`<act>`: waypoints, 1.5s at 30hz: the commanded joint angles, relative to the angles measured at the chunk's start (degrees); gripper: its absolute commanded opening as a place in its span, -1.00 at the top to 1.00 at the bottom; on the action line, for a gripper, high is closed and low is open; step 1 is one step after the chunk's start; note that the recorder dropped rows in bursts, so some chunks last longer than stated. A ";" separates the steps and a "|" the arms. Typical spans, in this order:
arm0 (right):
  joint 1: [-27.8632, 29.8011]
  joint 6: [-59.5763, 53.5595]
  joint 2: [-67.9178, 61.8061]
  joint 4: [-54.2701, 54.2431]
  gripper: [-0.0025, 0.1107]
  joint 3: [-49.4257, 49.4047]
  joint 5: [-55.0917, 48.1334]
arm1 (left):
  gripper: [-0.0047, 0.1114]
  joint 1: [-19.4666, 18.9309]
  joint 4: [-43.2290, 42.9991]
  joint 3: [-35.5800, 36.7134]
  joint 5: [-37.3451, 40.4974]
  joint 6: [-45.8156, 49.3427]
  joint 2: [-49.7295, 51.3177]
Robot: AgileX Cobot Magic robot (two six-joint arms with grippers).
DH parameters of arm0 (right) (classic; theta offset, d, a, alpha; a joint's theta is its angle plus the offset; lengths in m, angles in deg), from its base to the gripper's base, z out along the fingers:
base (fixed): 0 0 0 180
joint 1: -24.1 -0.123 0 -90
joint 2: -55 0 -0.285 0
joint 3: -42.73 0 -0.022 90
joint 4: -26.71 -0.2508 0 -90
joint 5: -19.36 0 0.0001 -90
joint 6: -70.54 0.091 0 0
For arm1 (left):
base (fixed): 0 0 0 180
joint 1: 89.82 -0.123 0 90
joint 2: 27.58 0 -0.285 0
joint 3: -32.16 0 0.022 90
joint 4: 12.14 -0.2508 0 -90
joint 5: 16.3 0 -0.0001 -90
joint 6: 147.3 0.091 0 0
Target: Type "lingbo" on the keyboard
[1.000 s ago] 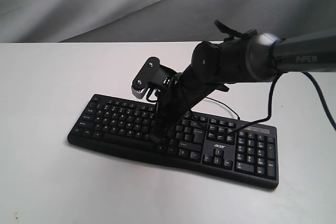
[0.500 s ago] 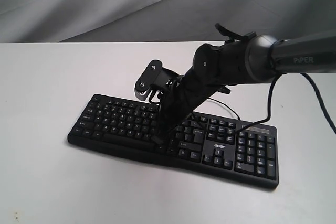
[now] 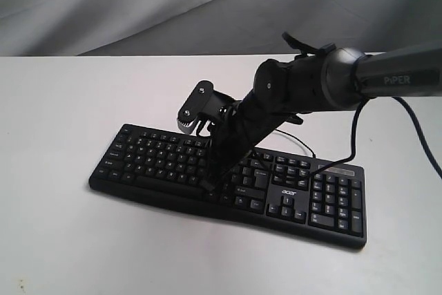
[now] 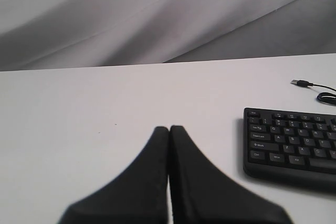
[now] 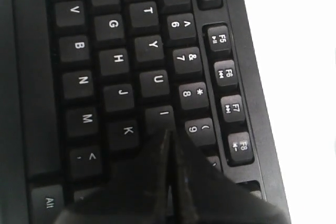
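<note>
Right gripper (image 5: 169,132), tips shut together, poised at the I key (image 5: 164,115) edge of the keyboard (image 5: 249,98); slight drift could strike the K key (image 5: 125,129) instead

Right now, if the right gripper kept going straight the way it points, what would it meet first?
The right gripper, jaws shut, aims down at the keyboard; its tip sits at the edge of the I key, so probably that key. Height above it is unclear.

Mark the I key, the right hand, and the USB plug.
I key (image 5: 159,116), right wrist view, centre of keycap.
right hand (image 5: 169,135), right wrist view, between closed fingertips.
USB plug (image 4: 300,83), left wrist view, metal connector end.
</note>
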State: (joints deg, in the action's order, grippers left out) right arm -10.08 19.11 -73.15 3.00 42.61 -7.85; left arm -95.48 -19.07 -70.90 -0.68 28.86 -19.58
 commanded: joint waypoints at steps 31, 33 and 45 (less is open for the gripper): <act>0.51 1.23 21.16 1.87 0.96 -0.01 -1.70 | 0.91 -0.06 0.21 0.28 -0.51 -0.12 -0.21; 0.54 2.45 26.49 2.46 0.96 -0.01 -1.56 | 0.91 -0.06 0.21 0.28 -0.51 -0.12 -0.21; 0.54 8.60 55.21 1.44 0.96 -0.01 -0.63 | 0.91 -0.06 0.21 0.28 -0.51 -0.12 -0.21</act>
State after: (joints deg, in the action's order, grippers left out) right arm -9.90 27.24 -22.21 5.52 42.61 -9.08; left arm -95.48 -19.07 -70.90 -0.68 28.86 -19.58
